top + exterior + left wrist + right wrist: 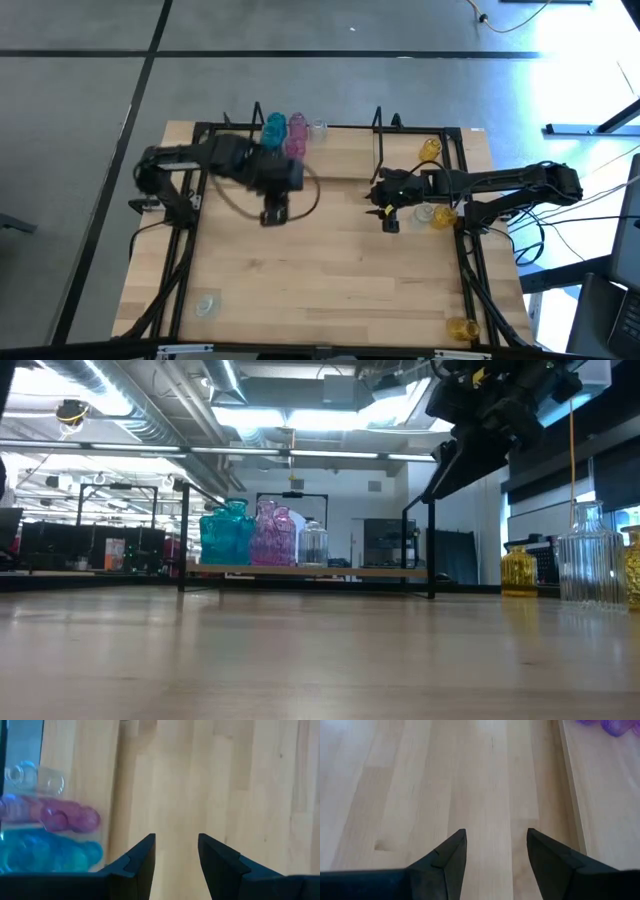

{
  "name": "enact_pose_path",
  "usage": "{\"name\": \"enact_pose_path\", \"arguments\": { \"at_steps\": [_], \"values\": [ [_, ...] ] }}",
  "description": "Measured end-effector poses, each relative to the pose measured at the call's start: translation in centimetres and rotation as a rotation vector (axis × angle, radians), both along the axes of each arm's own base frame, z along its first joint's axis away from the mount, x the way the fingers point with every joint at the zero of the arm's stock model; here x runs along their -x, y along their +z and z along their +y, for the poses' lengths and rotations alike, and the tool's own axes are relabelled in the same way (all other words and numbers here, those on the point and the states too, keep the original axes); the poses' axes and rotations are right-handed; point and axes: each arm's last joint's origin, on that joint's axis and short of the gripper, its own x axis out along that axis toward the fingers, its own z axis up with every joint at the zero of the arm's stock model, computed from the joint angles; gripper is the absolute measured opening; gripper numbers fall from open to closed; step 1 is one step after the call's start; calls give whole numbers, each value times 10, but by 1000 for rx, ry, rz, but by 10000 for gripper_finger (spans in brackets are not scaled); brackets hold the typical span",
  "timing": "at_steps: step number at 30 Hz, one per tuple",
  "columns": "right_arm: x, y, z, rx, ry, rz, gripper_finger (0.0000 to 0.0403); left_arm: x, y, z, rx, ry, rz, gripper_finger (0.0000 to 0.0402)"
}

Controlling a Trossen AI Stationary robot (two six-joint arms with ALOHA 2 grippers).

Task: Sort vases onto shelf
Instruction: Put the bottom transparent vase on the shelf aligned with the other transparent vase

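The shelf [345, 155] lies along the table's far edge. On its left end stand two teal vases [275, 128], two pink vases [297, 138] and a clear vase [318, 128]; the low view shows them on the plank [340, 571]. A yellow vase [430, 150] stands on the table right of the shelf. A clear vase [424, 213] and a yellow one [445, 216] stand by the right arm. My left gripper [275, 214] hovers open, just near of the shelf's left part. My right gripper [388, 222] is open above bare wood, left of that pair.
A clear vase [207, 305] stands near the table's near left corner and a yellow vase [460, 327] near the near right corner. Black frame bars run along the table's sides. Open wood spans the table's middle and near part [330, 280].
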Motion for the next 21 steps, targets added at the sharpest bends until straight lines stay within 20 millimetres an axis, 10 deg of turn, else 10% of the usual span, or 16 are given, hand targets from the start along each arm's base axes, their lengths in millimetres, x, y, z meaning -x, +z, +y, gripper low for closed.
{"name": "enact_pose_path", "arguments": {
  "at_steps": [21],
  "values": [
    [-6, 25, 86, -28, 171, -243, 191, 93, -78, -123, 205, 368, 63, 141]
  ]
}}
